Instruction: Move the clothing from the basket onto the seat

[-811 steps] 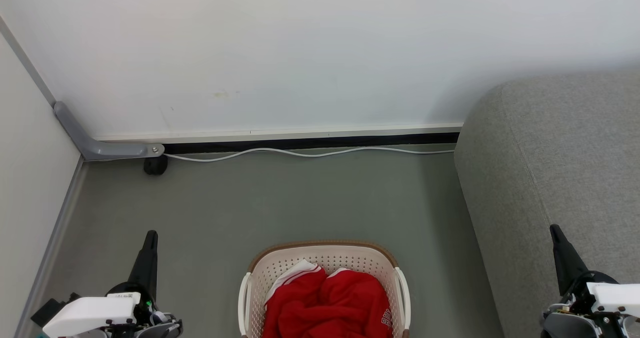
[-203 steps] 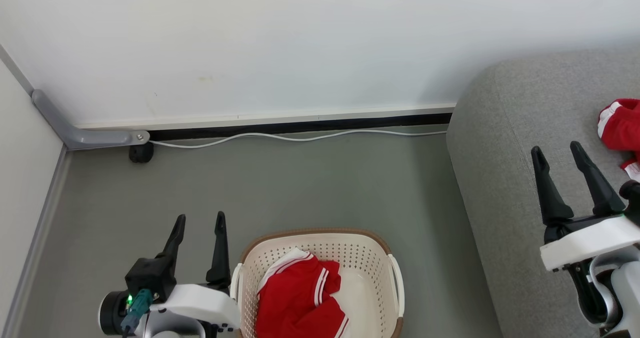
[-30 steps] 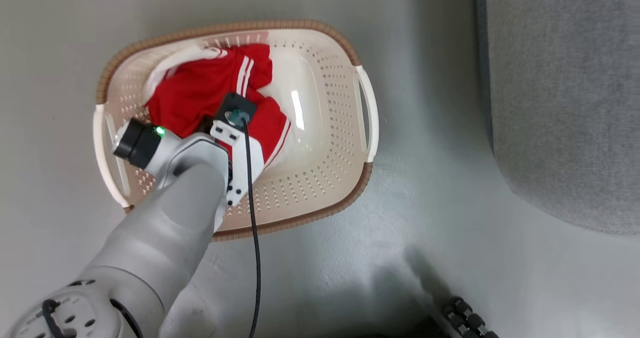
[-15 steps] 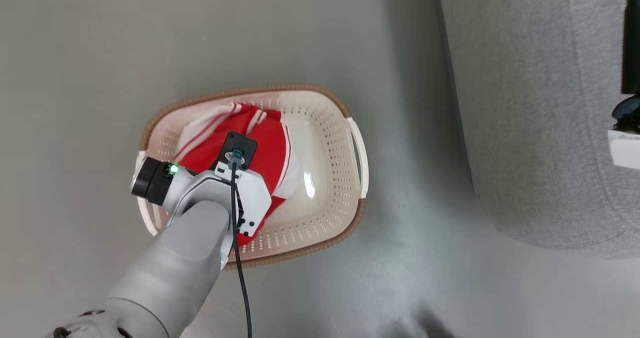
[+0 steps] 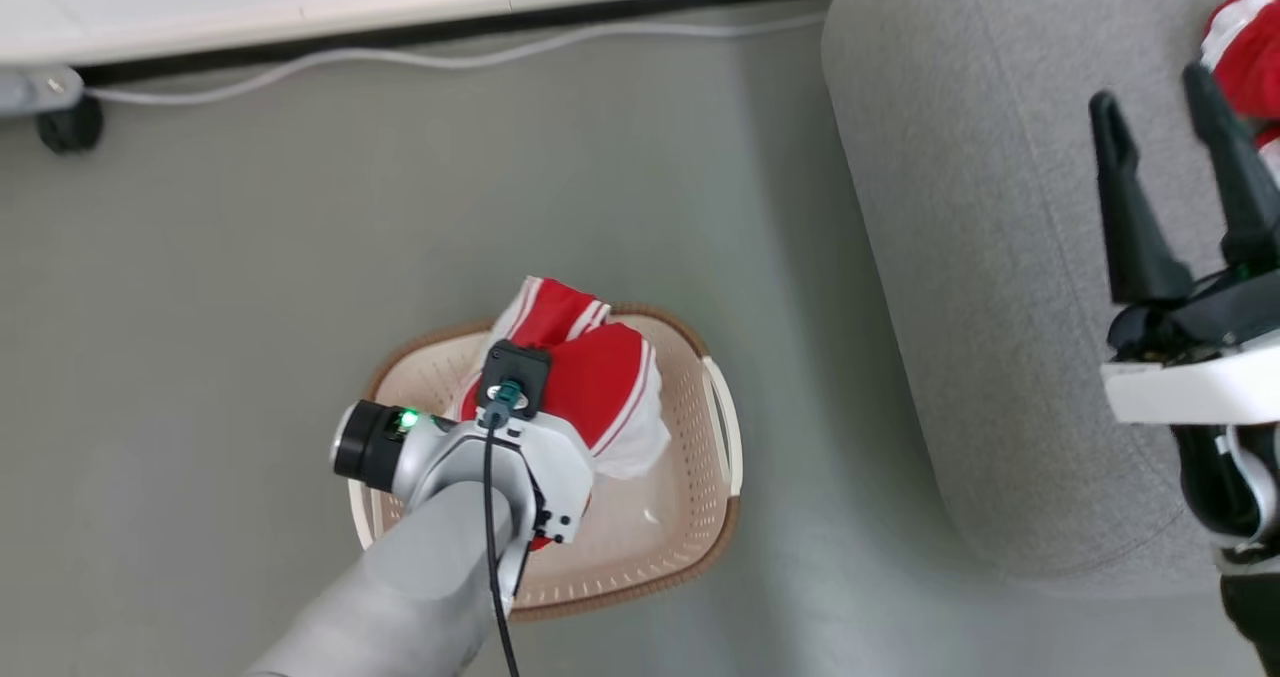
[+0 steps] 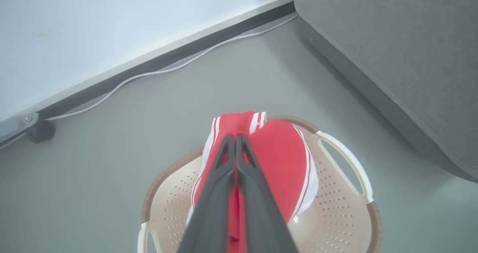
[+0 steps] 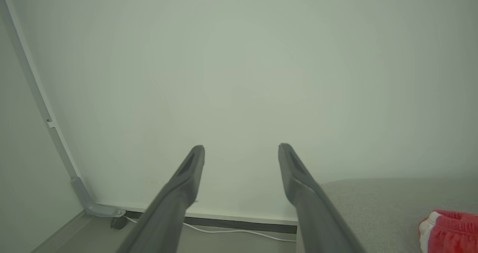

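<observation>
Left wrist view — your left gripper (image 6: 236,137) squeezes soft red striped clothing (image 6: 283,163) over the oval cream plastic basket (image 6: 336,223) — right gripper (image 7: 241,147) gapes wide, empty.

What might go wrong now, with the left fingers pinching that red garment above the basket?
The left fingers pinch only a fold of the red garment, so it may slip free and land on the floor before reaching the seat. Its hanging hem could also catch the basket rim and drag it.

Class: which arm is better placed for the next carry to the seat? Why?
Left: the left pincer is shut on the red garment above the basket; the right pincer is open over the seat.
</observation>
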Controlling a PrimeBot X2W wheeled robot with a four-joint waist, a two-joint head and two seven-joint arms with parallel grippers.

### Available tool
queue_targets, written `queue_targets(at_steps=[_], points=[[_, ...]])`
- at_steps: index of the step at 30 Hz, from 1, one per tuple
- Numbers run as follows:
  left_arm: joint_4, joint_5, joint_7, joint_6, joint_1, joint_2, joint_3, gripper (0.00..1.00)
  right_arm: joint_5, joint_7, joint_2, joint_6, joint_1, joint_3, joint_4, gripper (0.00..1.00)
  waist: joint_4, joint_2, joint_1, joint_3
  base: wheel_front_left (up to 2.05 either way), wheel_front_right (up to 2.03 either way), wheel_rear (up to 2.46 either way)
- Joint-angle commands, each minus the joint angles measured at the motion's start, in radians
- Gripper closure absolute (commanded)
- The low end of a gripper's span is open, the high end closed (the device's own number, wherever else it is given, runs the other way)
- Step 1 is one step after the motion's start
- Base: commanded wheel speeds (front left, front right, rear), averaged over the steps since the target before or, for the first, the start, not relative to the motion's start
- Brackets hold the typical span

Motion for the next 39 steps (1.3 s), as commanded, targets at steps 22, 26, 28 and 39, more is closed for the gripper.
queue_targets(at_steps=[22, 26, 28, 39], points=[[-0.390, 0.274, -0.014, 0.048, 0.188, 0.047, 0.340, 1.00, -0.089, -0.005, 0.074, 0.003, 0.162, 0.033, 0.137, 0.00, 0.038, 0.0000, 0.0000, -0.278, 0.00, 0.00, 0.00], [-0.468, 0.313, -0.014, 0.041, 0.187, 0.072, 0.373, 1.00, -0.096, -0.005, 0.090, 0.003, 0.174, 0.034, 0.148, 0.00, 0.035, 0.0000, 0.0000, -0.296, 0.00, 0.00, 0.00], [-0.503, 0.328, -0.014, 0.037, 0.178, 0.085, 0.383, 1.00, -0.098, -0.005, 0.097, 0.003, 0.179, 0.034, 0.152, 0.00, 0.035, 0.0000, 0.0000, -0.302, 0.00, 0.00, 0.00], [-0.681, 0.385, 0.000, 0.031, 0.085, 0.153, 0.413, 1.00, -0.106, -0.005, 0.113, 0.003, 0.201, 0.037, 0.166, 0.00, 0.028, 0.0000, 0.0000, -0.316, 0.00, 0.00, 0.00]])
